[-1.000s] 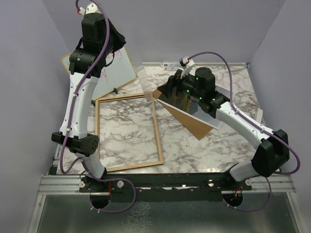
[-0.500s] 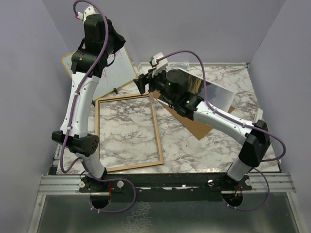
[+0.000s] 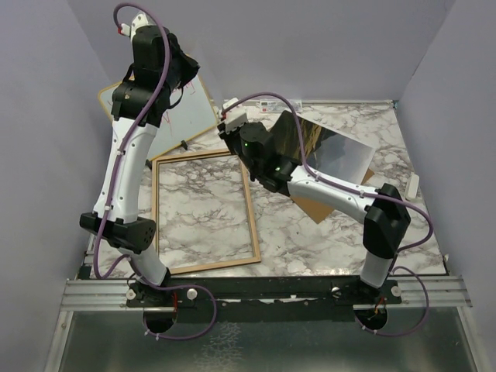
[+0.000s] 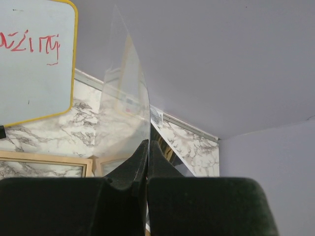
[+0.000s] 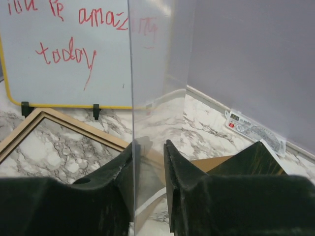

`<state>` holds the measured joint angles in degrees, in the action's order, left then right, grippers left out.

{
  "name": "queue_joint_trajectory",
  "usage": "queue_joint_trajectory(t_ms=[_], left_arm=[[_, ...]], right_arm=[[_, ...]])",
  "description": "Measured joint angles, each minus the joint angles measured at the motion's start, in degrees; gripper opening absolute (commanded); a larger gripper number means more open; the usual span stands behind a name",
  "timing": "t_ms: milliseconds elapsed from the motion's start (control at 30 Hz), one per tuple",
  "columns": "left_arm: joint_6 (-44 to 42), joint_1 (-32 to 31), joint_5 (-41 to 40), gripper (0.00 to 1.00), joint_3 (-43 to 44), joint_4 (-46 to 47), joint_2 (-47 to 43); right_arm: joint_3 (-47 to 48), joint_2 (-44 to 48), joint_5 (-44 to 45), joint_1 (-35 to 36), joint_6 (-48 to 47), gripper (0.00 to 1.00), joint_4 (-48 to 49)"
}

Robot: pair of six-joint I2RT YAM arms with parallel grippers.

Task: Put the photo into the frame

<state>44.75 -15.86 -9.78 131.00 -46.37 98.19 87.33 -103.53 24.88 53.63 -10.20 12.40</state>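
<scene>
The frame [image 3: 251, 211], light wood side up, lies flat at the left centre; one of its rails [image 5: 74, 125] shows in the right wrist view. The photo [image 3: 341, 155], dark and glossy, lies tilted on a brown board at the right. My left gripper [image 4: 147, 142] is raised at the back left [image 3: 190, 70], shut on a clear sheet [image 4: 125, 98] that it holds upright. My right gripper [image 5: 149, 145] sits by the frame's far right corner [image 3: 226, 132]. It is open, with the clear sheet's edge [image 5: 132, 73] against its left finger and a gap to the right one.
A whiteboard [image 3: 186, 108] with red handwriting leans at the back left, behind the frame. The brown board [image 3: 318, 205] pokes out under the photo. A small timer [image 5: 251, 128] lies by the back wall. Purple walls close in the table on three sides.
My right arm has swung left from above the photo to the clear sheet near the frame's far corner, and its jaws have narrowed round the sheet's edge. The left arm has stayed put.
</scene>
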Motion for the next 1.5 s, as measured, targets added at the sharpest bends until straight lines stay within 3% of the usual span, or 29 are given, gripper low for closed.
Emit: queue_joint_trajectory(t_ms=[67, 100, 167, 400, 567, 900, 1167, 1233, 1333, 1500], left_arm=[[0.09, 0.0, 0.04, 0.02, -0.09, 0.0, -0.07], [0.13, 0.0, 0.11, 0.08, -0.22, 0.0, -0.22], [0.09, 0.0, 0.55, 0.19, -0.26, 0.04, -0.35], [-1.2, 0.0, 4.7, 0.71, -3.19, 3.13, -2.01], [-4.2, 0.0, 9.35, 0.97, -7.93, 8.26, -4.85], [-9.53, 0.0, 18.34, 0.99, -21.38, 25.88, -15.3], [-10.32, 0.0, 16.98, 0.99, -28.55, 32.89, -19.41], [-10.23, 0.0, 14.58, 0.99, -33.18, 32.79, -19.71], [-10.12, 0.0, 9.64, 0.99, -40.35, 28.17, -18.97], [-9.92, 0.07, 2.93, 0.99, -48.06, 20.48, -16.26]], right_arm=[[0.0, 0.0, 1.25, 0.74, -1.14, 0.02, 0.07], [0.02, 0.0, 1.75, 0.92, -1.42, 0.01, 0.04], [0.04, 0.0, 3.04, 1.18, -1.9, 0.01, 0.02], [-0.87, 1.44, 4.48, 1.18, -2.23, 0.01, 0.07], [-4.59, 7.1, 4.42, 1.18, -2.71, 0.01, 0.52], [-7.63, 16.63, -0.72, -0.61, -2.67, 0.01, 2.99], [-7.56, 16.41, -10.25, -5.81, 4.15, 0.01, -5.75], [-7.45, 16.37, -12.2, -7.93, 6.93, 0.12, -8.81], [-7.06, 15.74, -13.7, -10.67, 10.82, 0.42, -13.16], [-6.95, 13.88, -15.23, -12.52, 15.56, 0.59, -18.51]])
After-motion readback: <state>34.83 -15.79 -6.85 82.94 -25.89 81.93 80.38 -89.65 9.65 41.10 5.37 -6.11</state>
